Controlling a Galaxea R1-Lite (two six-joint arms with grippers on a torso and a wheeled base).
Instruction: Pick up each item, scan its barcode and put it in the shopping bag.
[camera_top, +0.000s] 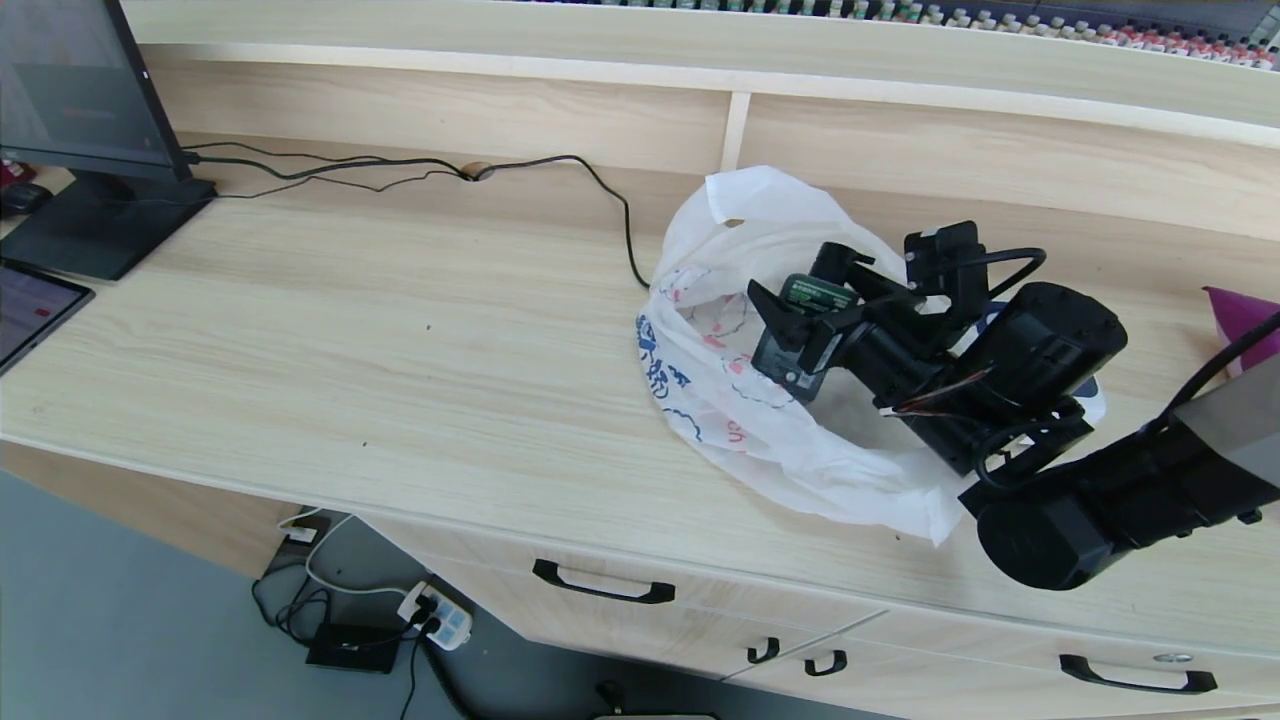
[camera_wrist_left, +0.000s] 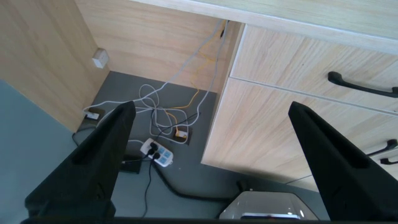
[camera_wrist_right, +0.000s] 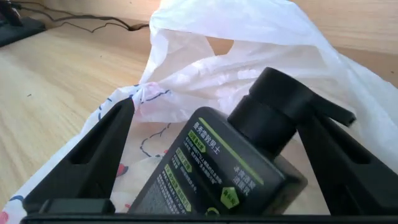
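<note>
The right gripper (camera_top: 805, 285) hangs over the open mouth of the white shopping bag (camera_top: 760, 440), which lies slumped on the light wooden counter (camera_top: 350, 330). Its jaws stand wide open around a dark bottle (camera_wrist_right: 211, 168) with a green-edged label and a black pump cap (camera_wrist_right: 280, 106). In the right wrist view the bottle lies tilted between the two black fingers (camera_wrist_right: 93, 155), with its cap end pointing out past the fingertips toward the bag's handles and its lower end toward the wrist. It rests loose in the bag. The left gripper (camera_wrist_left: 214, 168) is down below counter level, in front of the drawers (camera_wrist_left: 298, 93). Its fingers are spread wide apart with nothing between them, above a grey floor with a tangle of cables and a power strip (camera_wrist_left: 157, 152). On the counter's far left stands a dark monitor (camera_top: 70, 90), and a black cable (camera_top: 600, 190) runs from there across the wood to the bag's edge.
</note>
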